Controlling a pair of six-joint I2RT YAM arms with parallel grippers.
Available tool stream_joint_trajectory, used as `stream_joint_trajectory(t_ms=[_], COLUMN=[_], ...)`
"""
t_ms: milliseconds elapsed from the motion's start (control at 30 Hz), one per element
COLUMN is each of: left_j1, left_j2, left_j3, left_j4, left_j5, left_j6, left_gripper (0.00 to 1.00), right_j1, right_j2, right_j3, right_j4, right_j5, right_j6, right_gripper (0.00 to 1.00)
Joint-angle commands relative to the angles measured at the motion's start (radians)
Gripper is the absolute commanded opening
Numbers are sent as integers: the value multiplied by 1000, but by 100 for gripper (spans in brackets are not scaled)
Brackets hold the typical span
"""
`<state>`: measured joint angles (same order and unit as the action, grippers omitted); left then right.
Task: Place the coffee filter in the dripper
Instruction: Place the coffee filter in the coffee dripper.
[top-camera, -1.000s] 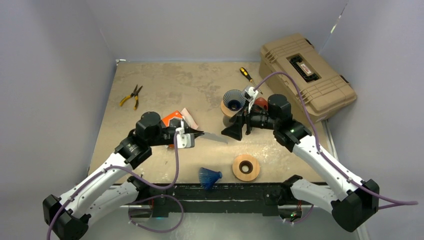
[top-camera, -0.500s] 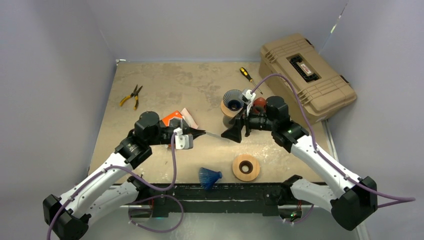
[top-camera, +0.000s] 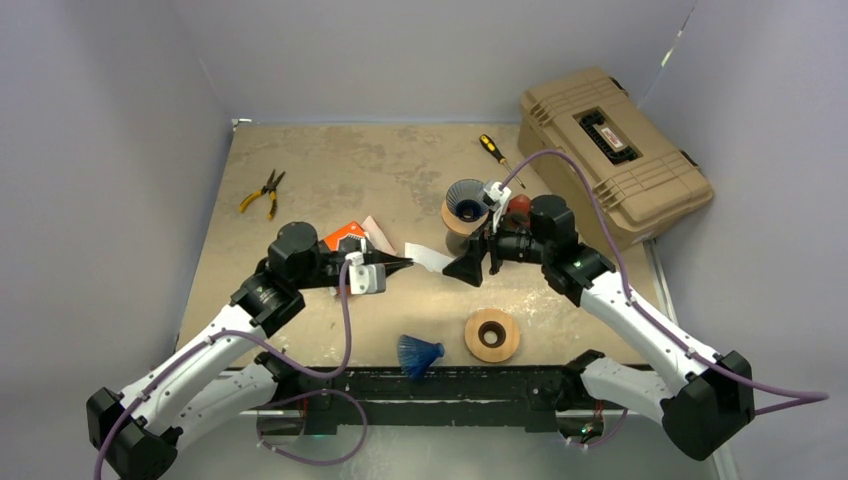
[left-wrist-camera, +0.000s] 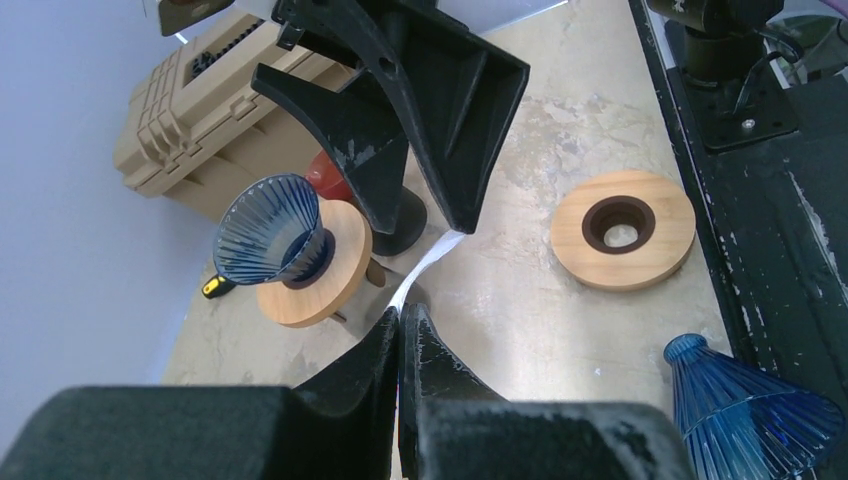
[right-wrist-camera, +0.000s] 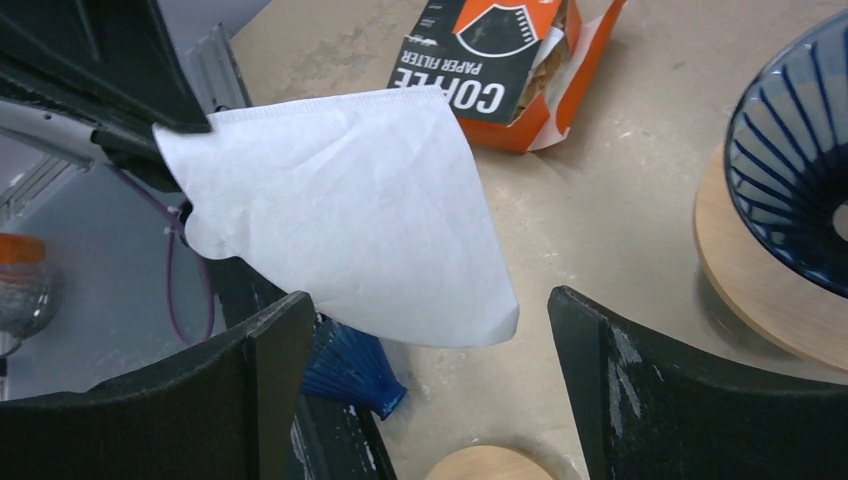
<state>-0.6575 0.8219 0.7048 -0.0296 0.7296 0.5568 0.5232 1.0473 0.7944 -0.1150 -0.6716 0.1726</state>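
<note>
A white paper coffee filter (top-camera: 428, 258) hangs in the air over the table's middle, and my left gripper (top-camera: 404, 265) is shut on one edge of it. In the left wrist view the coffee filter (left-wrist-camera: 428, 266) shows edge-on, sticking out past the closed gripper (left-wrist-camera: 402, 312). My right gripper (top-camera: 468, 264) faces it, open. In the right wrist view the coffee filter's (right-wrist-camera: 350, 210) free corner reaches between the spread gripper (right-wrist-camera: 430, 300) without touching a finger. A blue ribbed dripper (top-camera: 467, 199) stands upright on a wooden ring behind the right gripper.
A second blue dripper (top-camera: 419, 355) lies on its side at the near edge beside a bare wooden ring (top-camera: 492, 335). An orange filter box (top-camera: 345, 238) lies by the left arm. Yellow pliers (top-camera: 262, 192), a screwdriver (top-camera: 492, 150) and a tan toolbox (top-camera: 612, 150) sit further back.
The left gripper has raised and turned the filter toward the right gripper. The right gripper has shifted slightly left and its jaws have spread a little wider.
</note>
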Motion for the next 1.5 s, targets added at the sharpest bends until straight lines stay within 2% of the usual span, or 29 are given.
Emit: stream_joint_trajectory(t_ms=[0,133,267,400,533,633,767,833,1067,1333,1467], left_j1=[-5,-4,-4,-4,-5,-4,-4,-4,-6,-6,-8], left_j2=[5,17,30,40,50,61,94,116,179,225,234], left_j3=[14,15,22,21,7,4,18,25,51,74,76], left_j4=[58,42,14,-22,13,57,51,47,64,63,72], left_j5=[38,40,34,10,8,-12,-43,-44,-18,-6,-3], left_j6=[-49,-57,-62,-72,-108,-143,-196,-216,-291,-356,-370], left_gripper=[0,0,0,0,0,0,0,0,0,0,0], right_j1=[-2,-2,-2,-2,-2,-2,-2,-2,0,15,25], right_j2=[-18,-28,-49,-67,-62,-72,-111,-115,-81,-9,26], right_j3=[2,8,8,3,-3,-5,-15,-21,-37,-26,-18], right_j4=[34,38,53,76,78,76,97,108,152,154,150], right_j5=[91,134,151,138,120,108,60,13,-103,-124,-125], right_j6=[18,34,52,64,67,62,56,52,35,19,13], right_gripper=[91,89,83,77,74,76,86,86,71,62,51])
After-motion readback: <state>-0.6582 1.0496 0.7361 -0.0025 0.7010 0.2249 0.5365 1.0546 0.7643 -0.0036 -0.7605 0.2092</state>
